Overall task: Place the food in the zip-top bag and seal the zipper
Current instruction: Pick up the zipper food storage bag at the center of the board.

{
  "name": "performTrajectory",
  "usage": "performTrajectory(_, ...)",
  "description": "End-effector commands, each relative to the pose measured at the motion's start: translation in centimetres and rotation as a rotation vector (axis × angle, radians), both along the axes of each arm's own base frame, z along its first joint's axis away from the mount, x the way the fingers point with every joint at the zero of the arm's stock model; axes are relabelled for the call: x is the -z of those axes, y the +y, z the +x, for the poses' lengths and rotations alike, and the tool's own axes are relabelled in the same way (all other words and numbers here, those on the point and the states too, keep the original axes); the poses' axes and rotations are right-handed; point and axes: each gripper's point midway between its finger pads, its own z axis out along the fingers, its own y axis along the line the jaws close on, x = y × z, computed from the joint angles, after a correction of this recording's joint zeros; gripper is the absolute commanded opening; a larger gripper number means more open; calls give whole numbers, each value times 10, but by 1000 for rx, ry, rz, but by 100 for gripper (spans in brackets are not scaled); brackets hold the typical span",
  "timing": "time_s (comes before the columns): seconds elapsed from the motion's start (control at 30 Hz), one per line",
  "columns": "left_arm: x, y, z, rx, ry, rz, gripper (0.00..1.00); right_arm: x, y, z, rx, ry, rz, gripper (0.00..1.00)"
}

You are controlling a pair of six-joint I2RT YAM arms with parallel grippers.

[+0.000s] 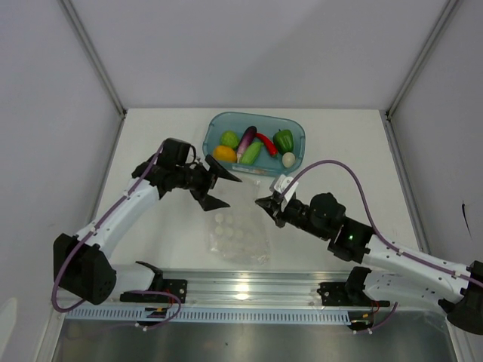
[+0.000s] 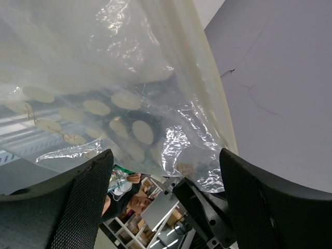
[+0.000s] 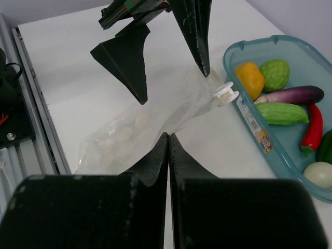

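From above, the zip-top bag (image 1: 240, 235) lies mid-table (image 1: 151, 136), with the food's teal tray (image 1: 256, 114) at 12 o'clock. The left claw (image 1: 234, 191) gapes at the bag's 11 o'clock.

On the left wrist, clear crinkly film with pale ovals hangs before its spread fingers (image 2: 88, 192).

On the right wrist, the right claw (image 3: 168, 137) is clenched on the bag's edge, likely steadying it for loading. The white slider (image 3: 226, 93) sits at 2 o'clock.

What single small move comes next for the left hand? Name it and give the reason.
Probably close the left hand on the zip-top bag. Its fingers stand open with the bag's raised film between them, while the right hand is shut on another part of its edge. The food all lies in the tray, so the mouth likely needs holding open first.
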Motion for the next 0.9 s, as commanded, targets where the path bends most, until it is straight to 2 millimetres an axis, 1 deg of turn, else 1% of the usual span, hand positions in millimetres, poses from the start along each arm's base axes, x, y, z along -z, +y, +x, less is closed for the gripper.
performTrajectory(0.0,-9,5,2,-53,26,-21,85,-17,1,1,13,-60,-13,0)
performTrajectory(0.07,-10,7,4,-70,34,-20,85,-20,1,-2,13,-68,-14,0)
performTrajectory(0.23,-8,18,9,-116,37,-24,84,-18,-1,-3,18,-73,-32,0)
performTrajectory(0.27,-3,20,9,-123,47,-25,84,-18,-1,-3,16,-73,-32,0)
performTrajectory(0.33,-4,24,11,-136,40,-28,84,-18,0,-5,15,-73,-30,0)
performTrajectory(0.57,9,24,14,-133,73,5,84,-18,5,-10,-2,-83,-46,0)
performTrajectory(0.67,9,23,19,-128,76,16,84,-19,8,-12,-13,-88,-59,0)
performTrajectory(0.7,6,23,21,-128,69,13,84,-19,9,-12,-15,-89,-61,0)
performTrajectory(0.87,12,23,25,-123,86,36,84,-22,11,-15,-16,-99,-69,0)
